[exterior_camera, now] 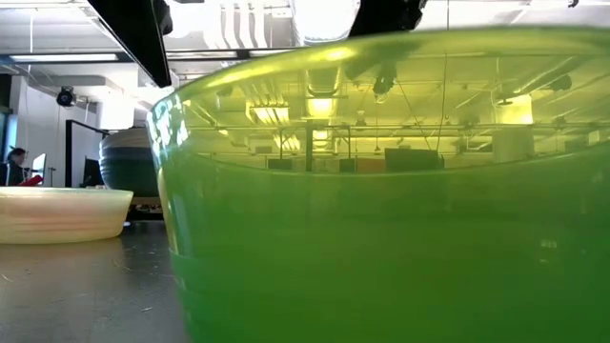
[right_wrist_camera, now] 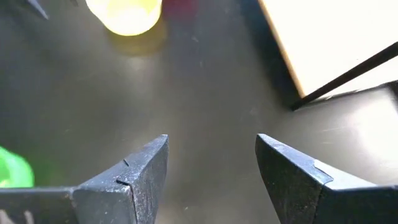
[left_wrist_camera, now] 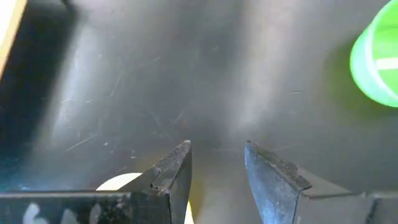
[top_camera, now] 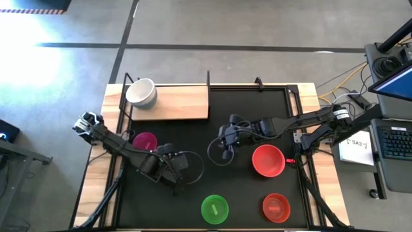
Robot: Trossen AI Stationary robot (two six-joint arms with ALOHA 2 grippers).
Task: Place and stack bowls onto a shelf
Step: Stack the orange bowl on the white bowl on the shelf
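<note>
The wooden shelf (top_camera: 174, 103) stands at the table's far left, with a cream white bowl (top_camera: 140, 92) on its left end. A magenta bowl (top_camera: 145, 140) sits on the table in front of the shelf. My left gripper (top_camera: 177, 171) hovers open near the table's middle left, and a yellow bowl (left_wrist_camera: 118, 182) shows just behind its fingers. My right gripper (top_camera: 225, 143) is open over bare table at the centre, left of a large red bowl (top_camera: 268, 160). A green bowl (top_camera: 214, 208) and a smaller red bowl (top_camera: 275, 206) stand at the near edge.
The green bowl (exterior_camera: 381, 191) fills most of the low view; a pale bowl (exterior_camera: 57, 214) and a dark rounded thing (exterior_camera: 129, 162) show to its left. The right wrist view shows the shelf corner (right_wrist_camera: 336, 37) with a black post (right_wrist_camera: 348, 74), and the yellow bowl (right_wrist_camera: 124, 14) farther off.
</note>
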